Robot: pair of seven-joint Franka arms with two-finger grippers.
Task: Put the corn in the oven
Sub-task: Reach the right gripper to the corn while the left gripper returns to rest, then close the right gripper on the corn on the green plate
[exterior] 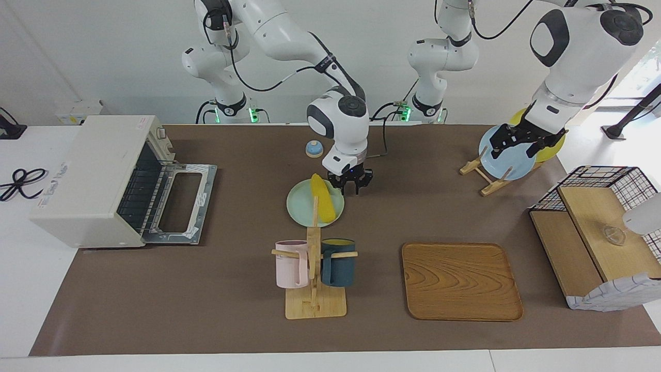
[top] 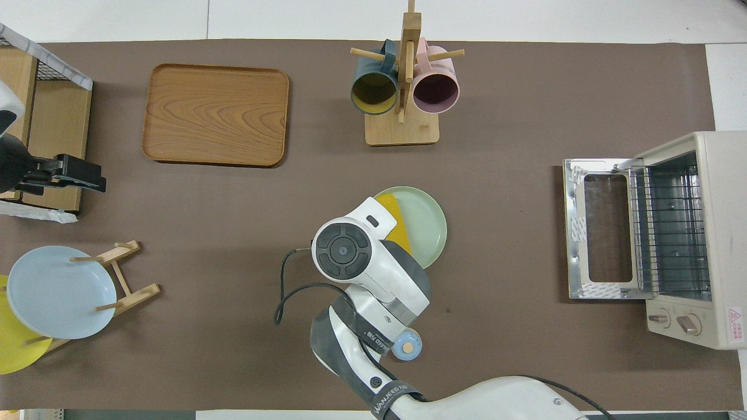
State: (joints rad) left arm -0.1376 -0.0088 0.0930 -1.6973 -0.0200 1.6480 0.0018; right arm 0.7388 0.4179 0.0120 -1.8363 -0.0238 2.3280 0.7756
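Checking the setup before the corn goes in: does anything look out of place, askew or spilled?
Nothing stands out. The corn lies whole on the green plate, the oven door is dropped open with the rack bare, both mugs hang on their stand, and nothing is spilled.

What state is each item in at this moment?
oven: door dropped open, rack bare.
corn: lying on the green plate, not held.
right end effector: over the plate's edge, empty.
left end effector: open, waiting high over the table.
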